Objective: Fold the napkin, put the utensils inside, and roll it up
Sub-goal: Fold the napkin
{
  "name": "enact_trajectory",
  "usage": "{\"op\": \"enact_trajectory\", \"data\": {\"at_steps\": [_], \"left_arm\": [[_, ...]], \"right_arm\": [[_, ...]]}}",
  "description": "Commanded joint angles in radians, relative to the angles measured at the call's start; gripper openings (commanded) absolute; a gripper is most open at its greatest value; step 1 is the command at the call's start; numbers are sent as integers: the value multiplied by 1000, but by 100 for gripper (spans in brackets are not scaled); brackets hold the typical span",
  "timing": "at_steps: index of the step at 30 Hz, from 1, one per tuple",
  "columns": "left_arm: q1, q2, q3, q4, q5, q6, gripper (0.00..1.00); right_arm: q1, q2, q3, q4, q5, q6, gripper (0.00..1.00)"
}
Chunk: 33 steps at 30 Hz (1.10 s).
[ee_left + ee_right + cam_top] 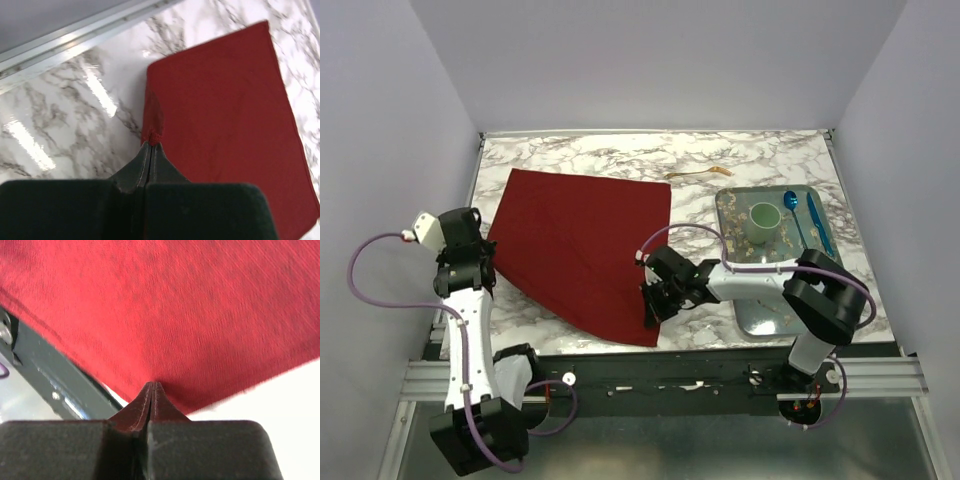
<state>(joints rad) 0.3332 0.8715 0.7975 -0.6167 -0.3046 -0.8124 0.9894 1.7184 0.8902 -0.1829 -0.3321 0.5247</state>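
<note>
The dark red napkin (pixel 582 248) lies spread on the marble table, its corners pointing left and toward the near edge. My left gripper (pixel 492 262) is shut on the napkin's left corner, and the pinched cloth bunches at the fingertips in the left wrist view (pixel 151 141). My right gripper (pixel 651 310) is shut on the napkin's near right edge; the cloth (pixel 165 310) fills its view above the closed tips (pixel 153 386). One gold utensil (pixel 700 173) lies on the table beyond the napkin's far right corner. No other gold cutlery shows.
A grey-green tray (pixel 740 200) stands at the right and holds a green cup (pixel 765 222), a blue spoon (pixel 792 206) and a blue utensil (pixel 819 225). The table's dark front rail (pixel 47 372) runs just under the right gripper.
</note>
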Motion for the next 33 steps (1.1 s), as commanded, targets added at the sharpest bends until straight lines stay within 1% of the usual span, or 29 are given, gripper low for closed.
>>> {"op": "enact_trajectory", "data": {"at_steps": [1, 2, 3, 4, 5, 6, 7, 8, 9, 10, 11, 13, 14, 15, 16, 17, 19, 20, 23, 28, 33], "left_arm": [[-167, 6, 35, 46, -82, 36, 0], [-201, 36, 57, 51, -108, 41, 0], [-267, 58, 71, 76, -113, 47, 0], [-308, 79, 84, 92, -122, 71, 0], [-330, 139, 121, 112, -120, 90, 0], [-380, 177, 146, 150, -101, 116, 0], [-452, 220, 179, 153, -97, 155, 0], [-483, 310, 248, 163, -90, 177, 0], [-515, 358, 282, 184, -35, 205, 0], [-561, 409, 320, 183, -21, 217, 0], [-586, 497, 388, 181, -2, 235, 0], [-614, 587, 449, 187, 80, 259, 0], [-635, 669, 513, 184, 103, 274, 0], [-641, 710, 544, 195, 134, 288, 0], [-648, 753, 584, 186, 198, 307, 0], [-664, 832, 673, 166, 197, 315, 0], [-681, 897, 741, 146, 217, 364, 0], [-688, 952, 800, 137, 226, 374, 0], [-715, 1027, 873, 129, 234, 409, 0], [-770, 1096, 937, 123, 216, 452, 0], [-809, 1179, 1039, 81, 213, 502, 0]], "right_arm": [[-4, -114, -14, -73, 27, 14, 6], [-18, -146, -10, -84, 40, 14, 6], [-37, -210, -10, -98, 41, 21, 7], [-85, -251, -19, -98, 33, 30, 10], [-115, -285, -26, -99, 19, 31, 11], [-145, -352, -31, -108, 16, 29, 12], [-214, -382, -30, -121, 13, 18, 14], [-248, -407, -27, -133, 8, 9, 14], [-282, -434, -20, -162, 11, -2, 14], [-338, -475, -14, -174, 19, -23, 14], [-363, -496, -1, -188, 36, -34, 14], [-423, -537, 13, -219, 44, -55, 15], [-440, -548, 18, -225, 45, -60, 14], [-451, -559, 18, -231, 44, -63, 14], [-465, -568, 16, -234, 42, -69, 15], [-471, -582, 15, -234, 44, -71, 15], [-477, -591, 6, -236, 44, -71, 15], [-479, -600, 1, -237, 42, -69, 15], [-483, -609, -22, -239, 38, -57, 15], [-486, -623, -53, -236, 45, -54, 15], [-488, -620, -69, -236, 53, -60, 15]]}}
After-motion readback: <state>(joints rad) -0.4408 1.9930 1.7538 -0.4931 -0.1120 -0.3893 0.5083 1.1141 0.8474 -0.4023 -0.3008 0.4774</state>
